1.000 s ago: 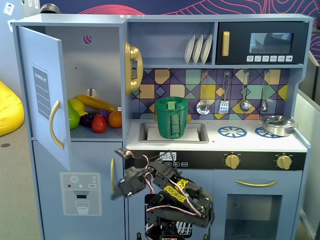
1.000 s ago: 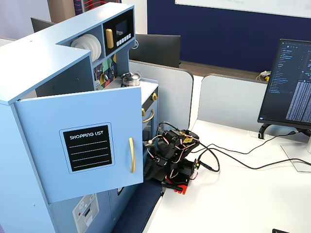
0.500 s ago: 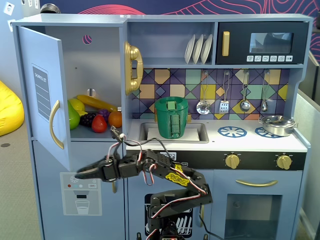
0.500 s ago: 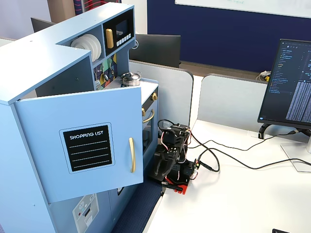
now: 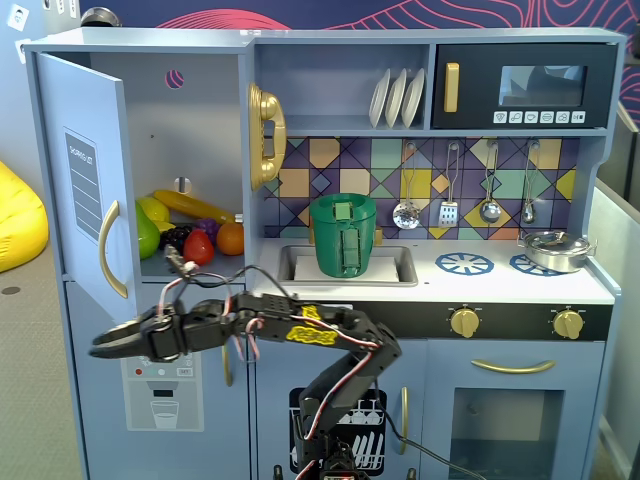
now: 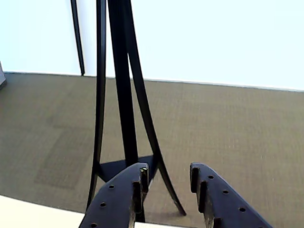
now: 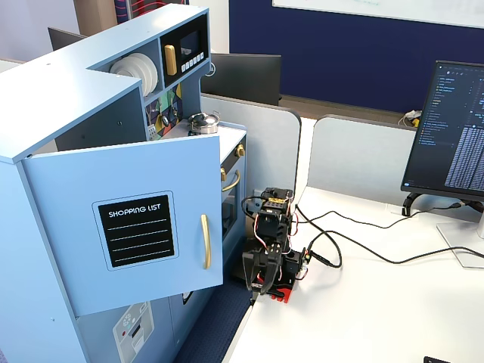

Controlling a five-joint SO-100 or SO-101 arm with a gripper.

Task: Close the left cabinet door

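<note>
The left cabinet door (image 5: 85, 180) is light blue with a black "SHOPPING LIST" panel and a curved gold handle (image 5: 112, 250). It stands swung wide open to the left in a fixed view. It also shows face-on in the other fixed view (image 7: 136, 227). My gripper (image 5: 100, 345) points left, just below the door's lower edge and under the handle, not touching either. In the wrist view the gripper (image 6: 168, 172) is open and empty. The door is out of that view. The arm (image 7: 272, 242) stands on the white desk beside the kitchen.
Toy fruit (image 5: 190, 235) lies inside the open cabinet. Below it is the blue ice-dispenser door (image 5: 165, 400). A green pot (image 5: 343, 235) sits in the sink, and a gold phone (image 5: 265, 135) hangs beside the cabinet. The wrist view shows carpet and black tripod legs (image 6: 123, 95). A monitor (image 7: 454, 136) and cables lie on the desk.
</note>
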